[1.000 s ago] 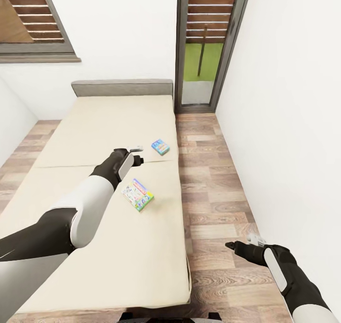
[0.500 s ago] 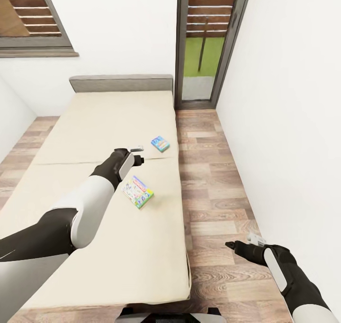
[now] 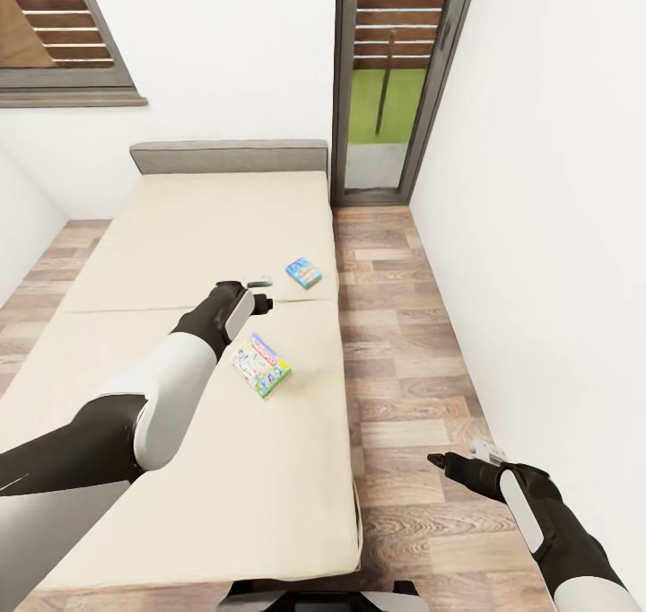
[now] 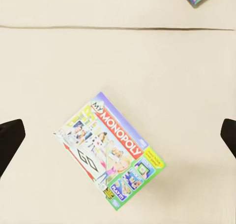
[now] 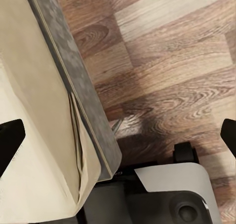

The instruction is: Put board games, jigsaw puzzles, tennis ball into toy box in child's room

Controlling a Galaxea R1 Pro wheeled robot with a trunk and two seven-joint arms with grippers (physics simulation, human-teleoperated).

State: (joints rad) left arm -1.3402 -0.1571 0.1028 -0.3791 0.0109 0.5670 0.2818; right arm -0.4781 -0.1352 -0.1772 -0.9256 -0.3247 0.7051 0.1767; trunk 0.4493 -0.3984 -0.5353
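I have the left pincer (image 3: 260,292) held over the bed (image 3: 179,235), on the near side of the seam across the mattress, its fingers spread wide with nothing between them. Through the left wrist camera the green-yellow-red board game (image 4: 109,150) lies flat on the mattress directly below that pincer, lying askew to the bed's edges. The blue board game (image 3: 303,273) lies farther toward the headboard (image 3: 229,157), close to the bed's right edge. My right pincer (image 3: 458,462) hangs over the wood floor (image 3: 404,325) beside the bed's right edge, wide open and empty.
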